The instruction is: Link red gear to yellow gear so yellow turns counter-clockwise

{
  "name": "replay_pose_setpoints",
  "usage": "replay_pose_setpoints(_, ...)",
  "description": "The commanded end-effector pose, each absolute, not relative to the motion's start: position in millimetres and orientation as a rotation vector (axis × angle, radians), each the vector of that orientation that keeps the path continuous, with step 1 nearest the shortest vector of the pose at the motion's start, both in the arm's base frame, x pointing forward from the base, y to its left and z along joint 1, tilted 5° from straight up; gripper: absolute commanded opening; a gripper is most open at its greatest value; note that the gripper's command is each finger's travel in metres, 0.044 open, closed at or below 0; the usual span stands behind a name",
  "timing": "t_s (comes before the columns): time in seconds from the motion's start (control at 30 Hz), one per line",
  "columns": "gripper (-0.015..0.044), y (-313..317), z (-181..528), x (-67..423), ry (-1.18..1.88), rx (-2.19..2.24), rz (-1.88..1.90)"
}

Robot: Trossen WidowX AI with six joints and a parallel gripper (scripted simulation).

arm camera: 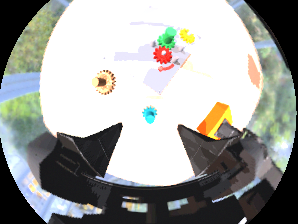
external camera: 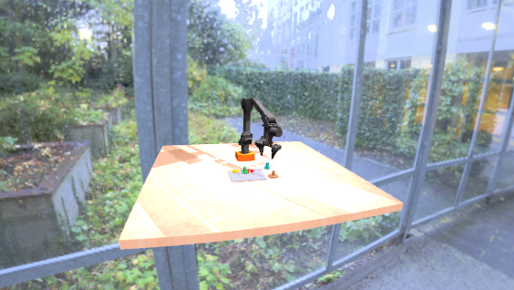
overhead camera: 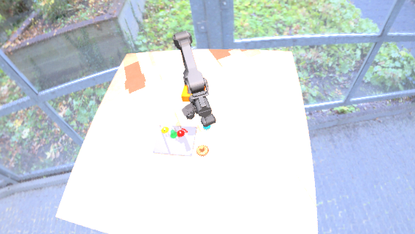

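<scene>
The grey board [overhead camera: 160,148] [external camera: 248,178] bears the red gear [overhead camera: 180,133] [external camera: 251,170] [arm camera: 162,55] and the yellow gear [overhead camera: 165,129] [external camera: 235,171] [arm camera: 187,36]. A green gear [overhead camera: 174,135] [external camera: 245,170] [arm camera: 167,41] with an upright handle is between them, close beside the red one. Whether it sits fully flat or meshes is too small to tell. A cyan gear [overhead camera: 207,127] [external camera: 267,166] [arm camera: 150,114] and a tan gear [overhead camera: 202,150] [external camera: 272,175] [arm camera: 106,82] stand on the table beside the board. My gripper [overhead camera: 199,118] [external camera: 267,156] [arm camera: 150,128] is open and empty, above and a little behind the cyan gear.
The orange robot base [overhead camera: 185,94] [external camera: 244,156] [arm camera: 214,119] stands behind the board. The red arrow [arm camera: 166,68] lies beside the red gear. The tan gear is nearer the table's front than the cyan gear. The board's small pegs are hard to make out in the glare.
</scene>
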State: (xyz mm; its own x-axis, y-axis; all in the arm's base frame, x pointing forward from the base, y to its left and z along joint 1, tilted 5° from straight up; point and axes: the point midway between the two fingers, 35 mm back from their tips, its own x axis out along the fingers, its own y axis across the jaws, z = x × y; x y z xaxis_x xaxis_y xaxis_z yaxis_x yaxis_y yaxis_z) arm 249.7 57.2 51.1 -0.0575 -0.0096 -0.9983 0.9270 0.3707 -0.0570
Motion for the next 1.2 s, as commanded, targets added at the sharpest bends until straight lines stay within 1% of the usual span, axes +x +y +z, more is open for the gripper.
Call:
replay_pose_setpoints(0.0,0.0440,65,51,244,1.384,0.955,-1.020)
replay_pose_setpoints(1.17,0.0440,65,0,242,1.384,0.955,-1.020)
